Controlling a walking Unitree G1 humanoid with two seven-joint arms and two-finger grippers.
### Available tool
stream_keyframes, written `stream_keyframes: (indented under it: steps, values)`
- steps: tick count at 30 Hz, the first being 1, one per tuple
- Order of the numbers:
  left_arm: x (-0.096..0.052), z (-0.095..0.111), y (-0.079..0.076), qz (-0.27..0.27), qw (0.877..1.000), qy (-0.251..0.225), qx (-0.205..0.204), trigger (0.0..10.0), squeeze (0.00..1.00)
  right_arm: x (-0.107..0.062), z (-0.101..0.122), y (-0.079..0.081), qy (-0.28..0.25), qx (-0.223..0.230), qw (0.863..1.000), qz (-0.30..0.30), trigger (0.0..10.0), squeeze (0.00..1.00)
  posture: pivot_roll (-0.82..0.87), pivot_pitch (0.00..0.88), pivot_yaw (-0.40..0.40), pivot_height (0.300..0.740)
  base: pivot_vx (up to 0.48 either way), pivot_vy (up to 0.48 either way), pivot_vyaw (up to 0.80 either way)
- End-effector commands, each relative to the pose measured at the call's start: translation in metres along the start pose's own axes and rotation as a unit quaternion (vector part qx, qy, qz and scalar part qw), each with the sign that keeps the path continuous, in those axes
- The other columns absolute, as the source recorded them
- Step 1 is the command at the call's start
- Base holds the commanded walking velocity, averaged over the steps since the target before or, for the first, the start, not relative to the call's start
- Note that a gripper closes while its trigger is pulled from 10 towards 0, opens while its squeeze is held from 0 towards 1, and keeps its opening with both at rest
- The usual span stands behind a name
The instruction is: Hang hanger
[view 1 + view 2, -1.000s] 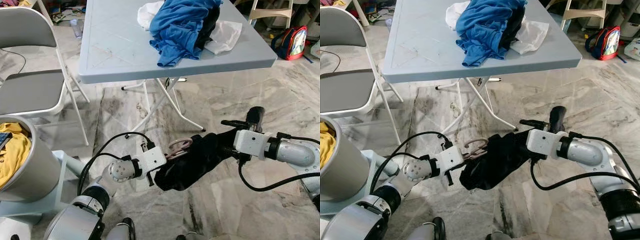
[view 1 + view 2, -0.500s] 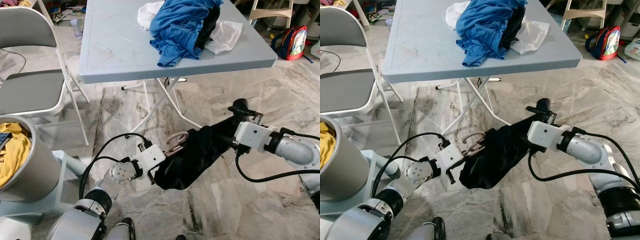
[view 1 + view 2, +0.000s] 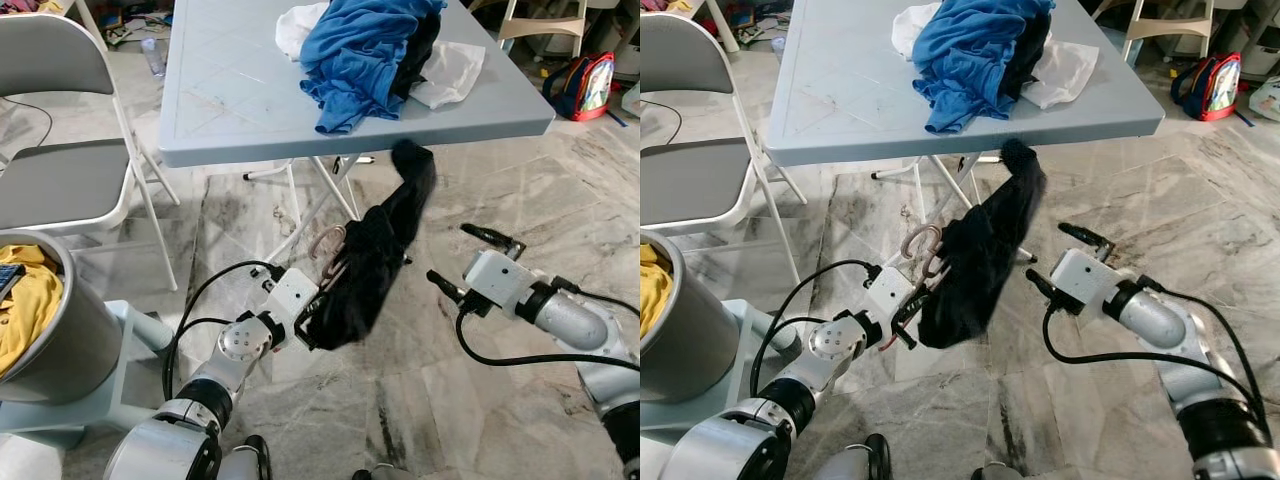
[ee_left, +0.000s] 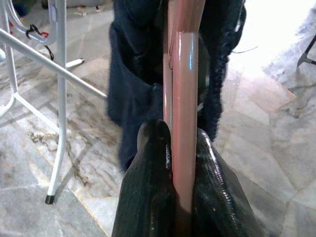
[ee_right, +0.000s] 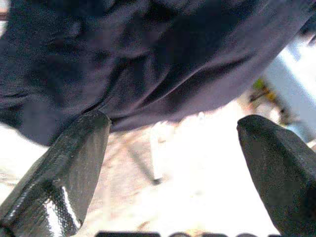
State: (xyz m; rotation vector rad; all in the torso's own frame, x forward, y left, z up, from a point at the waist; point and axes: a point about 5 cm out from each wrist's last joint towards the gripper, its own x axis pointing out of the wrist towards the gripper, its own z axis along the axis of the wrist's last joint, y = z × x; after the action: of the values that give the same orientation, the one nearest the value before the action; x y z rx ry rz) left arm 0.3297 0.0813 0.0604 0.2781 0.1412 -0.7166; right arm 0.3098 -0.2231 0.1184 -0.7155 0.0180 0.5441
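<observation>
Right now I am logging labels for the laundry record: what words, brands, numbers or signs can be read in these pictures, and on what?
None can be read. The dark garment on the pink plastic hanger, the heap of blue cloth and the red and blue backpack show no legible text; any backpack print is too small to tell.

Head stereo overlooks table (image 3: 250,100); wrists seemingly close.

My arms are silver metal tubes with round grey joints and black ribbed collars, each ending in a boxy white wrist housing. Glossy black cables loop from those housings back along the forearms. My left gripper (image 3: 318,322) and right gripper (image 3: 472,258) carry long, black, finely textured fingers (image 5: 64,177).
</observation>
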Motion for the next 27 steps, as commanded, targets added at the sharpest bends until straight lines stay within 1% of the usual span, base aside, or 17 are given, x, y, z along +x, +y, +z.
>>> stream_keyframes:
  steps: [1, 2, 3, 4, 5, 6, 7, 10, 13, 16, 17, 18, 19, 22, 25, 27]
  values:
    - [0.007, 0.016, -0.001, -0.007, 1.0, -0.03, 0.006, 0.0, 0.0, -0.001, -0.003, 0.005, 0.005, 0.039, 0.999, -0.006, 10.0, 0.07, -0.1, 0.198, -0.03, 0.74, 0.0, 0.0, 0.0]
    - [0.008, 0.017, -0.001, -0.01, 0.999, -0.032, 0.004, 0.0, 0.0, -0.001, -0.003, 0.009, 0.007, 0.052, 0.999, -0.003, 10.0, 0.07, -0.1, 0.198, -0.03, 0.74, 0.0, 0.0, 0.0]
    - [0.009, 0.018, -0.004, -0.017, 0.999, -0.035, 0.002, 0.0, 0.0, 0.001, -0.005, 0.017, 0.012, 0.073, 0.997, 0.002, 10.0, 0.0, -0.1, 0.201, -0.029, 0.74, 0.0, 0.0, 0.0]
    - [0.01, 0.019, -0.005, -0.019, 0.999, -0.037, 0.001, 0.0, 0.0, 0.001, -0.006, 0.02, 0.015, 0.079, 0.997, 0.004, 10.0, 0.0, -0.1, 0.201, -0.029, 0.74, 0.0, 0.0, 0.0]
    - [0.011, 0.019, -0.007, -0.025, 0.999, -0.037, 0.001, 0.0, 0.0, 0.003, -0.005, 0.03, 0.014, 0.104, 0.994, 0.016, 10.0, 0.0, -0.1, 0.202, -0.03, 0.74, 0.0, 0.0, 0.0]
    - [0.011, 0.019, -0.008, -0.027, 0.999, -0.037, 0.001, 0.0, 0.0, 0.004, -0.005, 0.033, 0.012, 0.111, 0.994, 0.02, 10.0, 0.0, -0.1, 0.204, -0.029, 0.74, 0.0, 0.0, 0.0]
    - [0.012, 0.019, -0.011, -0.036, 0.999, -0.037, -0.001, 0.0, 0.0, 0.006, -0.002, 0.037, 0.008, 0.131, 0.991, 0.021, 10.0, 0.0, -0.1, 0.204, -0.028, 0.74, 0.0, 0.0, 0.0]
    - [0.012, 0.018, -0.016, -0.052, 0.998, -0.036, -0.004, 0.0, 0.0, 0.009, 0.002, 0.045, 0.002, 0.164, 0.986, 0.021, 10.0, 0.0, -0.1, 0.205, -0.027, 0.74, 0.0, 0.0, 0.0]
    - [0.013, 0.018, -0.018, -0.059, 0.998, -0.035, -0.003, 0.0, 0.0, 0.012, 0.005, 0.049, -0.002, 0.196, 0.981, 0.014, 10.0, 0.0, -0.1, 0.206, -0.026, 0.74, 0.0, 0.0, 0.0]
    - [0.013, 0.018, -0.02, -0.063, 0.997, -0.035, -0.004, 0.0, 0.0, 0.014, 0.007, 0.051, -0.003, 0.206, 0.978, 0.009, 10.0, 0.0, -0.1, 0.207, -0.025, 0.74, 0.0, 0.0, 0.0]
    - [0.014, 0.018, -0.021, -0.067, 0.997, -0.035, -0.004, 0.0, 0.0, 0.017, 0.009, 0.052, -0.002, 0.222, 0.975, -0.009, 10.0, 0.0, -0.1, 0.208, -0.023, 0.74, 0.0, 0.0, 0.0]
    - [0.014, 0.018, -0.021, -0.067, 0.997, -0.035, -0.004, 0.0, 0.0, 0.017, 0.009, 0.052, -0.002, 0.222, 0.975, -0.009, 10.0, 0.0, -0.1, 0.208, -0.023, 0.74, 0.0, 0.0, 0.0]
    - [0.014, 0.019, -0.022, -0.071, 0.997, -0.036, -0.004, 0.0, 0.0, 0.02, 0.01, 0.051, 0.003, 0.236, 0.971, -0.034, 10.0, 0.0, -0.1, 0.208, -0.023, 0.74, 0.0, 0.0, 0.0]
    - [0.015, 0.02, -0.026, -0.082, 0.996, -0.042, -0.008, 0.0, 0.0, 0.026, 0.011, 0.047, 0.013, 0.26, 0.963, -0.073, 10.0, 0.0, -0.1, 0.209, -0.023, 0.74, 0.0, 0.0, 0.0]
    - [0.016, 0.021, -0.03, -0.097, 0.994, -0.046, -0.009, 0.0, 0.0, 0.031, 0.012, 0.048, 0.022, 0.252, 0.964, -0.087, 10.0, 0.0, -0.1, 0.209, -0.023, 0.74, 0.0, 0.0, 0.0]
    - [0.017, 0.022, -0.033, -0.107, 0.993, -0.051, -0.012, 0.0, 0.0, 0.034, 0.008, 0.046, 0.044, 0.263, 0.957, -0.118, 10.0, 0.0, -0.1, 0.209, -0.023, 0.74, 0.0, 0.0, 0.0]
